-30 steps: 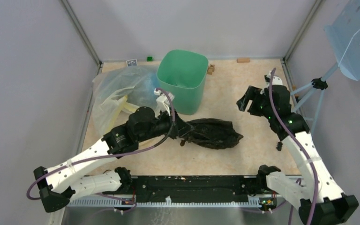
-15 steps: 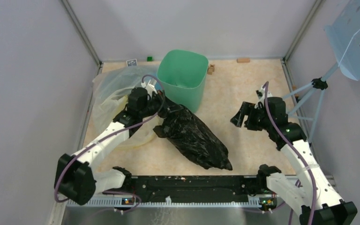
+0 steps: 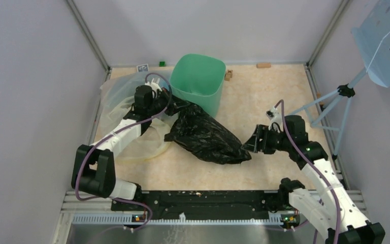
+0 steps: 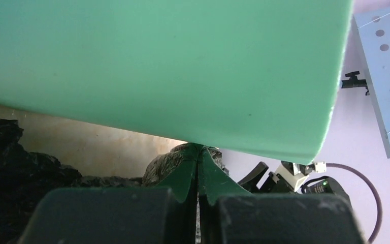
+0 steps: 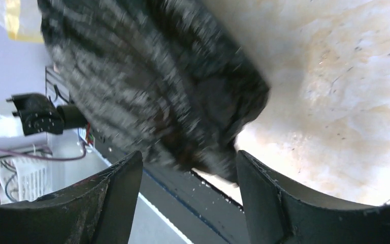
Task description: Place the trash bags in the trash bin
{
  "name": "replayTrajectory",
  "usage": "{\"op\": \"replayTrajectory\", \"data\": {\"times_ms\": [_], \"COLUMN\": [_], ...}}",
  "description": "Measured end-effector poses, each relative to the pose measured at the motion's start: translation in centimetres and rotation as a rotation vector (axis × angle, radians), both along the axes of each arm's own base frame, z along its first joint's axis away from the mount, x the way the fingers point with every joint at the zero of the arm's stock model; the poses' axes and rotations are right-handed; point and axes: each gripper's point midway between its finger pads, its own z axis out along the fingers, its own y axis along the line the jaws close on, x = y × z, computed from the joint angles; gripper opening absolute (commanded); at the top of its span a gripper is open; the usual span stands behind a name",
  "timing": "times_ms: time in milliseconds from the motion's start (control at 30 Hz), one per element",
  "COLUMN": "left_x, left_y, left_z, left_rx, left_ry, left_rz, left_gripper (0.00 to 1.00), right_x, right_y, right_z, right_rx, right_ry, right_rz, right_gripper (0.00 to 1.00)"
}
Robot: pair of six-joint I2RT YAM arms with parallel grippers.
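**Black bag outside bin, one end gripped**

Glossy, crinkled black plastic trash bag (image 3: 205, 137) lies slanted across the beige counter (image 3: 264, 96). Its upper end is beside the outer wall of the mint-green plastic trash bin (image 3: 198, 84). Left tool (image 4: 198, 160) is clenched on that end; the pinched film is hard to make out. Right tool (image 5: 188, 157) is released, fingers straddling the blurred lower end.

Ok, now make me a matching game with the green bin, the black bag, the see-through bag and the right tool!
Things:
1. mint-green plastic bin
2. crinkly black plastic bag
3. large clear plastic bag
4. right tool

States:
A. open around the black bag's end
B. standing at the back, open top
C. see-through, lying far left
D. shiny, reaching from the bin's side across the middle

Pairs: 1-B, 2-D, 3-C, 4-A
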Motion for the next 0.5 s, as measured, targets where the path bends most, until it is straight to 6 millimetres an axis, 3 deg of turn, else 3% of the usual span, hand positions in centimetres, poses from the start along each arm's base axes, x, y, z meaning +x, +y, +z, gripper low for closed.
{"op": "replayTrajectory", "data": {"times_ms": [200, 500], "left_x": [0.7, 1.8], "left_y": [0.4, 1.9], "left_z": [-0.3, -0.8], "left_rx": [0.007, 0.051], "left_ry": [-0.017, -0.048], "left_rz": [0.0, 0.035], "left_gripper": [0.0, 0.0], "right_x": [-1.4, 3.6], "right_y": [1.6, -0.7], "right_z": [-1.1, -1.3], "right_rx": [-0.004, -0.084], "right_ry": [0.027, -0.07], "right_rz": [0.069, -0.205], "right_gripper": [0.73, 0.71]}}
